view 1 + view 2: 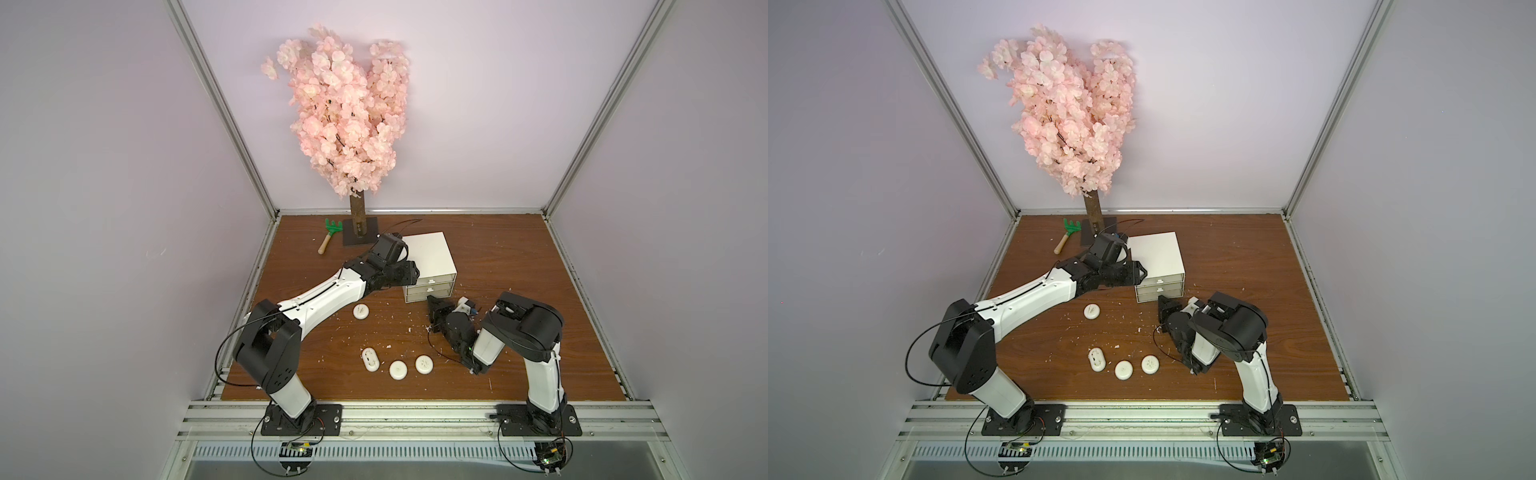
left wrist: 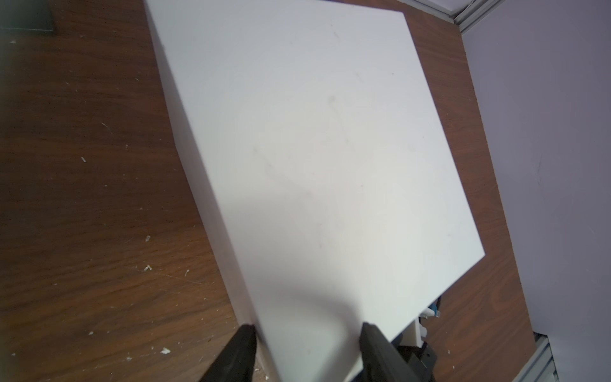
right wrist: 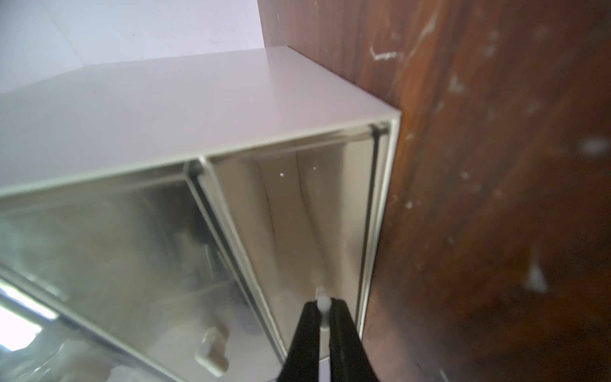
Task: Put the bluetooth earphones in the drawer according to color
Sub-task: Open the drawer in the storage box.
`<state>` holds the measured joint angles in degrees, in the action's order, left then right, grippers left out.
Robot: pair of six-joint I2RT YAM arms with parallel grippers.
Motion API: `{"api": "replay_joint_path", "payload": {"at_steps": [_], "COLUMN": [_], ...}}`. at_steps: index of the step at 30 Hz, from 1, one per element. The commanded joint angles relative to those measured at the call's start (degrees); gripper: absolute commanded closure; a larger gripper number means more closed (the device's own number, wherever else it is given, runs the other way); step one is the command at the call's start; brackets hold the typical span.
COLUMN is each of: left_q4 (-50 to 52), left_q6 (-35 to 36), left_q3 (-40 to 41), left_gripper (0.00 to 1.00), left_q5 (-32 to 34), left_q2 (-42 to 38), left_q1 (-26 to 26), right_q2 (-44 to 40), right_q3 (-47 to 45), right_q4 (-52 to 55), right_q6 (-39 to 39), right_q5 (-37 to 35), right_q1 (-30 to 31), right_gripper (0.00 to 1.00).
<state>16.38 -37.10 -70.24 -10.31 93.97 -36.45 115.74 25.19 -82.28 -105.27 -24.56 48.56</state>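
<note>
White drawer handle (image 3: 323,302) is tiny; right gripper (image 3: 324,309) pinches it, left gripper (image 2: 307,327) sits spread over the cabinet (image 2: 314,148). Crooked pull probably slips off.

drawer (image 1: 428,253) ctr table (image 1: 519,257); earphones (image 1: 398,369) in frt; tree (image 1: 345,112) + rake (image 1: 330,235) behind-L

The bench (image 1: 519,257) is scratched brown wood grain; the drawer (image 1: 430,255) has a matt white shell, glossy clear plastic inside.

White earphone cases (image 1: 361,311): four in both top views, three round and one oval. Drawer cabinet (image 1: 428,251): one, showing three drawer fronts. Pink blossom tree (image 1: 345,116): one. Green hand rake (image 1: 332,233): one. Robot arms (image 1: 324,296): two.
</note>
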Motion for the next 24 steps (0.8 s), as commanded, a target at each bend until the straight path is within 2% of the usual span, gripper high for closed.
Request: {"api": "replay_joint_path", "payload": {"at_steps": [1, 8, 24], "left_q4": [3.6, 1.2, -2.4], "left_q6": [0.5, -1.5, -4.6], "left_q3": [1.2, 2.2, 5.2], "left_gripper": [0.46, 0.46, 0.46], "left_q5": [-1.6, -1.6, 0.0], "left_q2": [0.9, 1.3, 1.3], "left_q1": [-1.3, -1.5, -2.6], "right_q2": [1.0, 0.5, -1.3], "right_q3": [0.5, -0.3, -1.9], "right_q4": [3.4, 6.2, 9.0], "right_q6": [-0.2, -0.9, -1.0], "right_q5": [0.7, 4.2, 8.1], "right_q1": [-0.9, 0.3, 2.2], "right_gripper": [0.94, 1.0, 1.0]}}
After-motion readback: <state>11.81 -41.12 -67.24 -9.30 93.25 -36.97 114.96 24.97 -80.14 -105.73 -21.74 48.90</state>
